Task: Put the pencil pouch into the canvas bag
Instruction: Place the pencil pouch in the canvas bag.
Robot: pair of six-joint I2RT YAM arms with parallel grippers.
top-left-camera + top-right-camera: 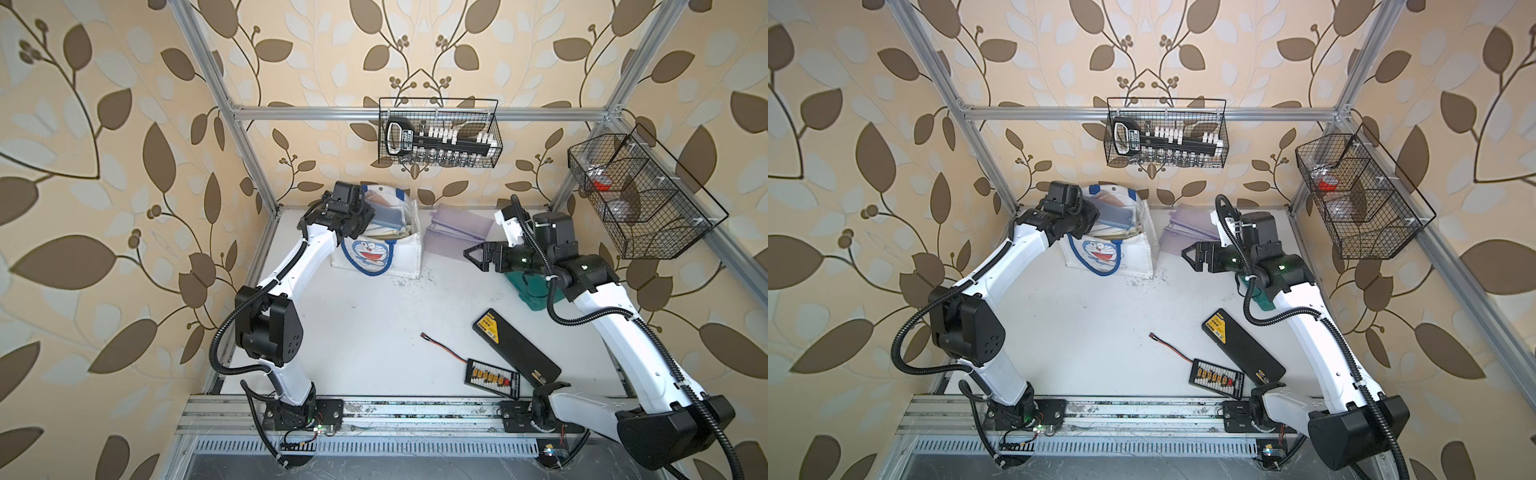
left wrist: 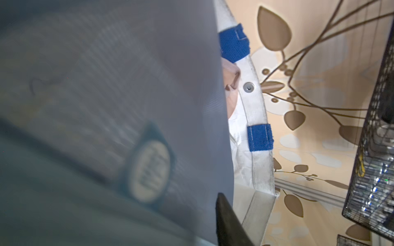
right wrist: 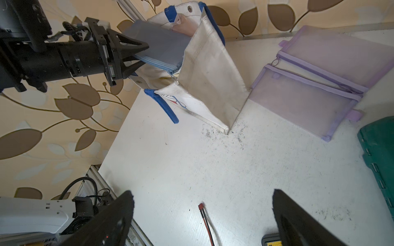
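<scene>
The white canvas bag (image 1: 401, 259) (image 1: 1140, 259) with blue handles and a cartoon cat pocket stands at the back left of the table. A blue-grey pencil pouch (image 1: 386, 212) (image 1: 1113, 214) (image 3: 162, 42) lies tilted in the bag's mouth, partly inside. My left gripper (image 1: 370, 216) (image 1: 1094, 217) (image 3: 142, 55) is at the bag's rim, jaws parted above and below the pouch's zipper edge. In the left wrist view the pouch (image 2: 128, 85) fills most of the frame, beside the bag's rim (image 2: 255, 106). My right gripper (image 1: 473, 259) (image 1: 1188, 259) (image 3: 202, 198) hangs open and empty to the bag's right.
Purple mesh pouches (image 1: 455, 232) (image 3: 315, 85) lie just right of the bag. A green tool case (image 1: 530, 293) (image 3: 379, 159) sits under the right arm. A black case (image 1: 515, 349), a connector board (image 1: 492, 378) and a red-black wire (image 1: 444, 347) lie front right. Wire baskets (image 1: 438, 133) (image 1: 640, 195) hang behind.
</scene>
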